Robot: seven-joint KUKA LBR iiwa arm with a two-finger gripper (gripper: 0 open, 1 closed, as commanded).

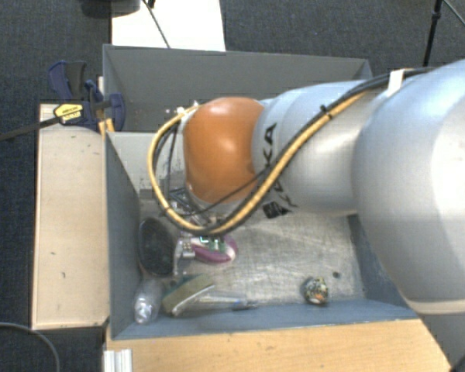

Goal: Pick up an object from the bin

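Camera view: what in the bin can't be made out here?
- Middle and right of the bin floor: camera view, hidden under the arm and its orange cover.
- Purple-and-white thing at lower left: top behind the arm's cables; kind unclear.
- Speckled ball near the front wall: too small to identify.
- Clear thing in the front-left corner: blurred.

Even overhead light, soft sheen on the arm (418, 169), shade beneath.
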